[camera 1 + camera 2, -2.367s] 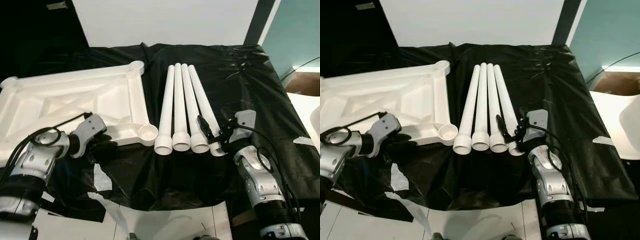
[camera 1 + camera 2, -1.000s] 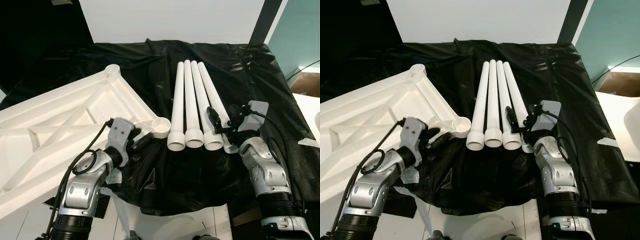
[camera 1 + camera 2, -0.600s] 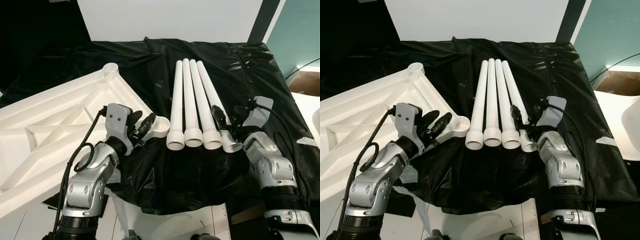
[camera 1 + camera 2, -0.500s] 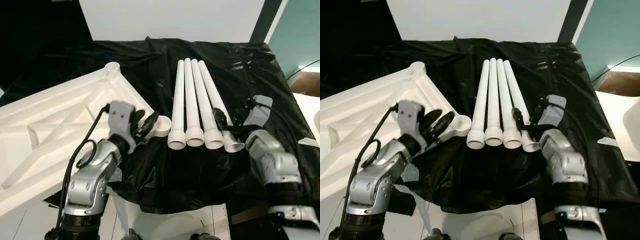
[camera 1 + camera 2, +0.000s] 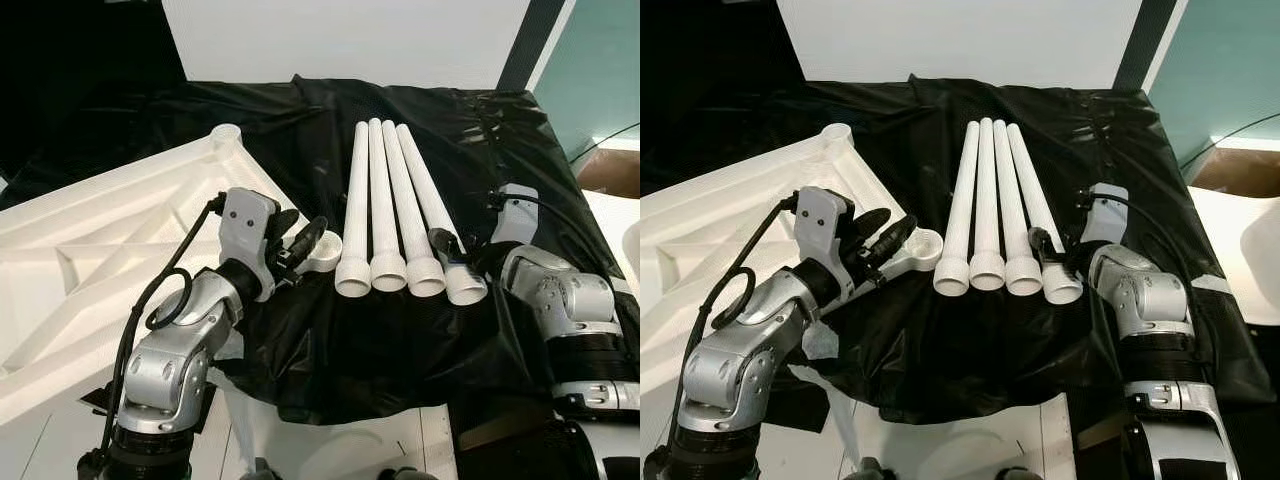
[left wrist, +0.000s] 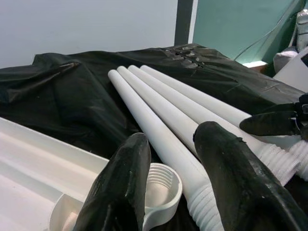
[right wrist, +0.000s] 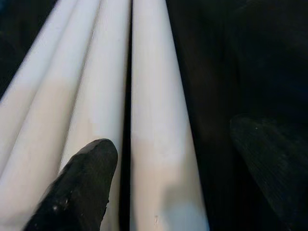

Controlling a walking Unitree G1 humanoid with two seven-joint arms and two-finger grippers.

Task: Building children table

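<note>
4 smooth matt white plastic legs (image 5: 385, 215) lie on crinkled glossy black plastic sheet (image 5: 480, 150)

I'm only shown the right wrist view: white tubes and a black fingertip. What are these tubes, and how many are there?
Observer: Four white table legs lie side by side on a black sheet; the right gripper is open around the rightmost one.
Operator: Where do they screw in?
Observer: An upturned white tabletop lies to their left, with a round socket at its near corner.
Operator: And the other arm?
Observer: The left gripper is open, poised right at that socket.
</note>
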